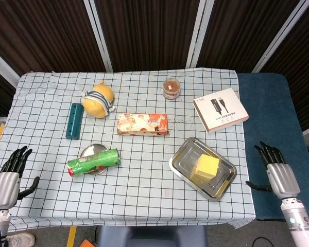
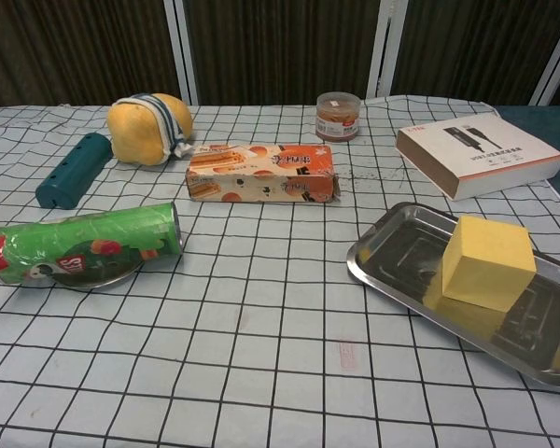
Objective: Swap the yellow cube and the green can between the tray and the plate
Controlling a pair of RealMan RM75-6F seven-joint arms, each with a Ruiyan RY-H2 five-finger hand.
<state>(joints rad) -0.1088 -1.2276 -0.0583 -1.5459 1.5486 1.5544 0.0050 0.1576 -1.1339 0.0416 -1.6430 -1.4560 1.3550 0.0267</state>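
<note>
Lying sideways on the plate (image 1: 90, 152) at 8 o'clock: green can (image 1: 93, 162), liable to roll when gripped. Yellow cube (image 1: 207, 166) in tray (image 1: 181, 156) at 4 o'clock. Left hand (image 1: 9, 175) and right hand (image 1: 276, 169): empty, fingers spread, above the tabletop (image 1: 144, 190) near its side edges.

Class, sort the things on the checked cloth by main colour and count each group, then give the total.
Yellow: 2, cube, plush
Green: 1, can
Teal: 1, case
Orange: 1, carton
White: 1, box
Silver: 2, tray, plate
Brown: 1, jar
Total: 9
</note>
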